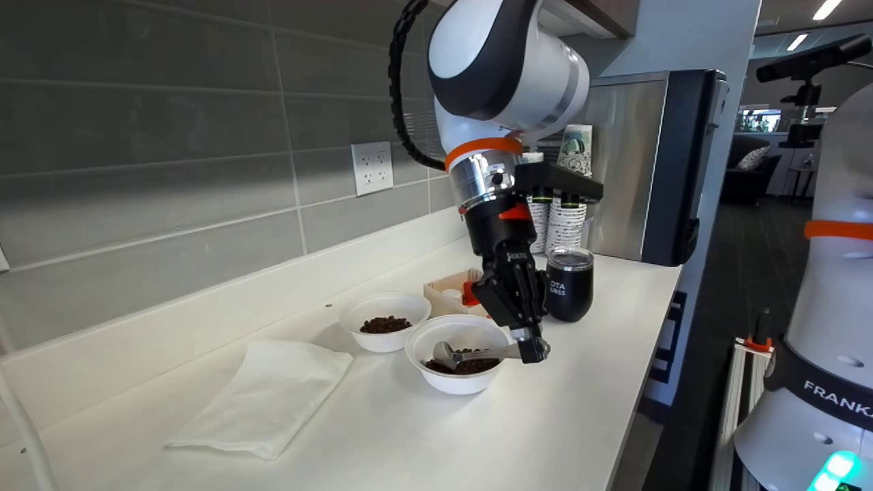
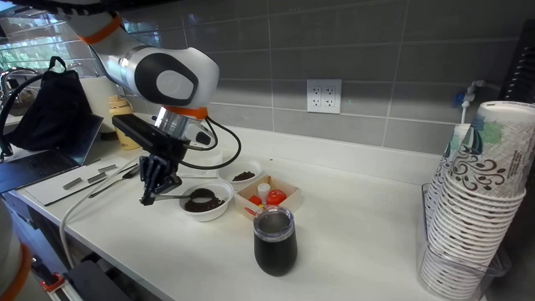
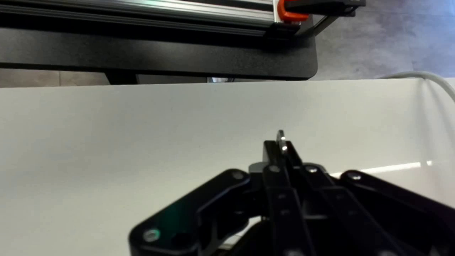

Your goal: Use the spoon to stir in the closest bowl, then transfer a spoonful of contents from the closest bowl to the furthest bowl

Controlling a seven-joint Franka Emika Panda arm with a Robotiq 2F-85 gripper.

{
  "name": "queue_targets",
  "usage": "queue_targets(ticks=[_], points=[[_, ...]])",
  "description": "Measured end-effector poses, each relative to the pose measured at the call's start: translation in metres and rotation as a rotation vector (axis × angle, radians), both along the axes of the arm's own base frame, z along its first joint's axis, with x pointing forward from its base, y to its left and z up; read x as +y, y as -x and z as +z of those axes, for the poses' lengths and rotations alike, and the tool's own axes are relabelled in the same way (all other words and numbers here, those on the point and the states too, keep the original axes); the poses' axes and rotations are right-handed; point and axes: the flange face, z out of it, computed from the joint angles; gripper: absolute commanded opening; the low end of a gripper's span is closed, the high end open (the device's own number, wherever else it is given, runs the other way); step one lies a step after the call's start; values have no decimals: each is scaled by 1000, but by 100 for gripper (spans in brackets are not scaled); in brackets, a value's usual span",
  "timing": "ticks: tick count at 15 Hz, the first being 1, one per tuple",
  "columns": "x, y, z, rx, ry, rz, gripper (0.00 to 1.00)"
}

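Stirring seems likeliest: the black gripper (image 1: 531,350) pinches the silver metal spoon (image 1: 495,352), its head at dark-brown pellets (image 1: 470,368) in the nearer round white bowl (image 1: 458,387). Next, scoop and carry level to the further round white bowl (image 1: 375,343), ten o'clock in an exterior view.

I make it 2 white bowls (image 1: 455,387) from here, w/ 1 heap of dark bits (image 1: 385,324) ea. 1 metal spoon (image 1: 491,352) & 1 pincer (image 1: 530,349), 1 blk tumbler (image 2: 276,253), 1 wooden box (image 2: 294,200), 1 white cloth (image 1: 269,395), 2 stacks of paper cups (image 2: 472,221). Plus 1 backpack (image 2: 54,110), 1 laptop (image 2: 42,165), 1 yel. bottle (image 2: 121,109).
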Motion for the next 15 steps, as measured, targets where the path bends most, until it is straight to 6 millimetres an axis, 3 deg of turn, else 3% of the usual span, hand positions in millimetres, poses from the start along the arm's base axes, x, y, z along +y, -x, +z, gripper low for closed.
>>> queue_targets(ticks=[8,15], points=[[-3,8,0,108,-20,6,1],[-15,18,12,255,111,-10,1]])
